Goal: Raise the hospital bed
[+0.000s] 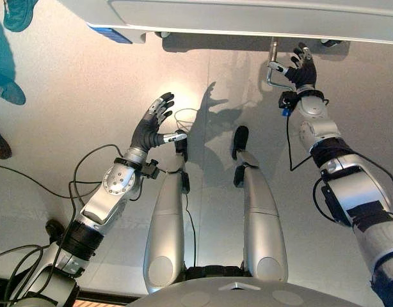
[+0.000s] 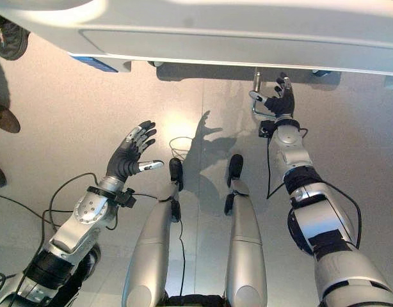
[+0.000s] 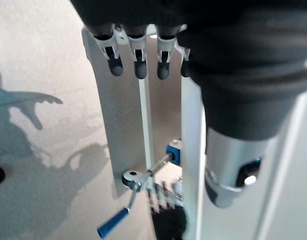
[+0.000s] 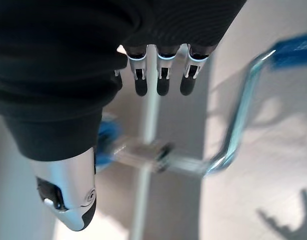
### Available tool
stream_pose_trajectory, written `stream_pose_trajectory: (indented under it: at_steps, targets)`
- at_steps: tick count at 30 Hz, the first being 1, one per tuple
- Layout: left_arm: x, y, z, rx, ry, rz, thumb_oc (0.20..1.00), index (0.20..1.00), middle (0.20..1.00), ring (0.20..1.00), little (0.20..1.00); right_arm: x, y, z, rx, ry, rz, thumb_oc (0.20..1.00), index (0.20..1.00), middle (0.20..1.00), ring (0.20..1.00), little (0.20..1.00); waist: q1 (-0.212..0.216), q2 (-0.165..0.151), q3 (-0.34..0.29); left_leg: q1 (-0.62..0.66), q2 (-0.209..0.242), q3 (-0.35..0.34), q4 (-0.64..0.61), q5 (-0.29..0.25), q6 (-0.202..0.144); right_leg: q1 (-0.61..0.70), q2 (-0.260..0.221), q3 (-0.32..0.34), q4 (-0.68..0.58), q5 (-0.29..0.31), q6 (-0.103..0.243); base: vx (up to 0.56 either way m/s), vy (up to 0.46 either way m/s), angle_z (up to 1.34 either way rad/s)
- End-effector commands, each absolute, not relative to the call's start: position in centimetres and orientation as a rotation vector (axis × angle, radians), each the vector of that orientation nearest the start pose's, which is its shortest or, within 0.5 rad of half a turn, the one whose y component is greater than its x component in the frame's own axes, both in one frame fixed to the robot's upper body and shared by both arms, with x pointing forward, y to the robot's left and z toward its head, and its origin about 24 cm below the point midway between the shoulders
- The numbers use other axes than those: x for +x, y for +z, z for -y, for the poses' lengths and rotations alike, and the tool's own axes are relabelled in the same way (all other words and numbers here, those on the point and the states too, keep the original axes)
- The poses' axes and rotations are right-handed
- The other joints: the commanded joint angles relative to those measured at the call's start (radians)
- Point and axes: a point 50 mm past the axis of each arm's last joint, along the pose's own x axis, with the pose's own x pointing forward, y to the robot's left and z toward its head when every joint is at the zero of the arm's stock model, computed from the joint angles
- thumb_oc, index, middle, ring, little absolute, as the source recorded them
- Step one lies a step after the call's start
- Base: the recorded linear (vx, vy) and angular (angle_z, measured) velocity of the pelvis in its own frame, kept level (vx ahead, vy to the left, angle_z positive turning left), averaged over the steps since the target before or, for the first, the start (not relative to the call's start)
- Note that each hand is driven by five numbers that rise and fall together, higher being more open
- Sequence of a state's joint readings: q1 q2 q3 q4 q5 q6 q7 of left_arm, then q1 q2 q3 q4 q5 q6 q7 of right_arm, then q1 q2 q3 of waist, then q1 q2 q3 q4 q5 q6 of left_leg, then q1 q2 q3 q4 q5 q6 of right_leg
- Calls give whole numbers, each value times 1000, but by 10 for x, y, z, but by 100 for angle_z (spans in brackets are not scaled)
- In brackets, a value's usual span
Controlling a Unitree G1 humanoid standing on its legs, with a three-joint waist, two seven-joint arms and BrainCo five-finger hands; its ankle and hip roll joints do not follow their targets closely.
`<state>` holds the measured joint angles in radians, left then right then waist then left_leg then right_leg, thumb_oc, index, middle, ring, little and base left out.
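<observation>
Left eye view: my right hand (image 1: 303, 69) is reaching up at the crank handle (image 1: 271, 69) under the foot end of the hospital bed (image 1: 248, 19), far right. My left hand (image 1: 152, 121) is hanging over the floor, fingers spread, holding nothing.

Right wrist view: my fingers (image 4: 160, 82) are extended, not wrapping the crank; the blue grip (image 4: 292, 51) is sitting off to the side.

Advice: I'd say move onto the blue grip, curl fully, then turn in full circles.

Left wrist view: the same crank (image 3: 128, 200) is showing.

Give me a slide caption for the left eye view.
Right hand reaches the bed's metal crank while the open left hand hovers above the floor.
</observation>
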<state>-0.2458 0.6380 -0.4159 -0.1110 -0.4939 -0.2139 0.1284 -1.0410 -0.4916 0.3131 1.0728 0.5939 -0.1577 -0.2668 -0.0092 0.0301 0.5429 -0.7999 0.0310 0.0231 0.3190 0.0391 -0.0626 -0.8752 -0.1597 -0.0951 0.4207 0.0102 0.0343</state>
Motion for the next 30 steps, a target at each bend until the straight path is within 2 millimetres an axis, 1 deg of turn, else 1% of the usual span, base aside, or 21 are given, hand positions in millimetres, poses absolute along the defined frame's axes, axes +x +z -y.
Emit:
stream_pose_trajectory:
  at_steps: [1,2,3,7,10,11,13,17,19,20,24,30]
  targets:
    - [260,147,-147,52,-398,442,1000,1000,1000,1000,1000,405,182,251,-80,-350,113,1000,1000,1000,1000,1000,-2,7,-23,-31,-18,-8,56,-57,18,3,-11,9,-31,13,74,12,32,5]
    - [260,149,-145,45,-403,453,1000,1000,1000,1000,1000,404,178,257,-80,-373,83,1000,1000,1000,1000,1000,-1,11,-23,-33,-19,-7,54,-56,19,0,-11,10,-30,12,74,9,22,3]
    - [260,149,-145,45,-403,453,1000,1000,1000,1000,1000,404,178,257,-80,-373,83,1000,1000,1000,1000,1000,-1,10,-23,-33,-19,-6,54,-56,19,0,-11,10,-30,12,74,0,0,0]
    - [260,148,-144,41,-400,454,1000,1000,1000,1000,1000,400,169,273,-114,-426,18,1000,1000,1000,1000,1000,-1,16,-23,-33,-21,-2,50,-57,22,-2,-11,11,-35,12,74,0,0,0]
    - [261,150,-141,48,-399,467,1000,1000,1000,1000,1000,395,156,284,-142,-471,-51,1000,1000,1000,1000,1000,0,22,-23,-32,-23,1,51,-61,25,-4,-12,12,-35,12,74,0,11,0]
    - [261,150,-141,48,-399,467,1000,1000,1000,1000,1000,395,156,284,-142,-471,-51,1000,1000,1000,1000,1000,0,22,-23,-32,-23,1,51,-61,25,-4,-12,12,-35,12,74,0,0,0]
    - [262,150,-138,43,-404,469,1000,1000,1000,1000,1000,392,148,289,-146,-490,-82,1000,1000,1000,1000,1000,0,28,-23,-34,-24,2,50,-61,27,-7,-12,15,-34,12,74,0,0,0]
    - [262,149,-140,55,-399,466,1000,1000,1000,1000,1000,389,141,292,-142,-499,-105,1000,1000,1000,1000,1000,-1,27,-23,-31,-24,3,47,-61,27,-7,-12,17,-33,12,74,0,0,0]
    - [263,150,-140,58,-397,467,1000,1000,1000,1000,1000,386,135,296,-139,-510,-129,1000,1000,1000,1000,1000,-1,27,-23,-32,-25,4,50,-63,27,-8,-13,18,-32,11,75,0,0,0]
    - [264,150,-139,56,-393,469,1000,1000,1000,1000,1000,383,128,299,-142,-523,-163,1000,1000,1000,1000,1000,-1,28,-23,-32,-25,6,52,-63,27,-8,-12,19,-32,12,75,0,0,0]
    - [264,152,-138,53,-398,477,1000,1000,1000,1000,1000,380,121,302,-161,-534,-198,1000,1000,1000,1000,1000,1,33,-23,-34,-26,5,53,-62,28,-10,-13,20,-30,12,76,0,0,0]
    - [264,154,-138,44,-391,488,1000,1000,1000,1000,1000,380,120,302,-153,-530,-196,1000,1000,1000,1000,1000,6,42,-23,-38,-27,3,50,-59,28,-13,-13,22,-31,11,76,0,0,0]
